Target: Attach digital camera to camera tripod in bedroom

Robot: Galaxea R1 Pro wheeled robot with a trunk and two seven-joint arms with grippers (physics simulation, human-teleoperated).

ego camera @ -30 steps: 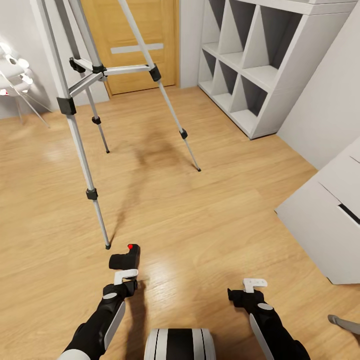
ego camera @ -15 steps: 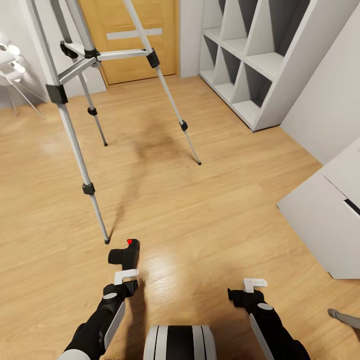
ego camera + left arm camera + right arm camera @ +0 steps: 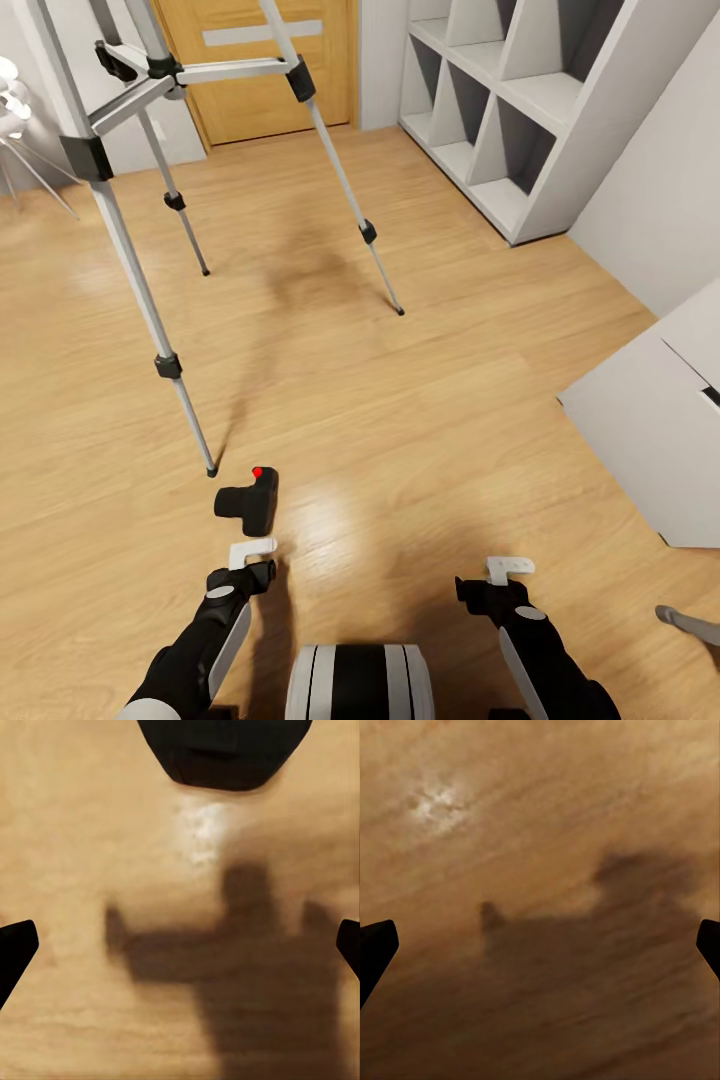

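- Digital camera lies on the wood floor, just beside the nearest foot of the camera tripod.
- Left gripper hovers released right behind it (probably lining up a grasp).
- Right gripper, also spread, waits apart.

Wood floor: digital camera, camera tripod, cube shelf.

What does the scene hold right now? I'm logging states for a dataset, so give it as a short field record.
camera: digital camera on the wood floor, unattached
tripod: camera tripod standing, nearest foot close to the camera
left gripper: open, just short of the camera, holding nothing
right gripper: open, holding nothing
background: wooden door, white cube shelf
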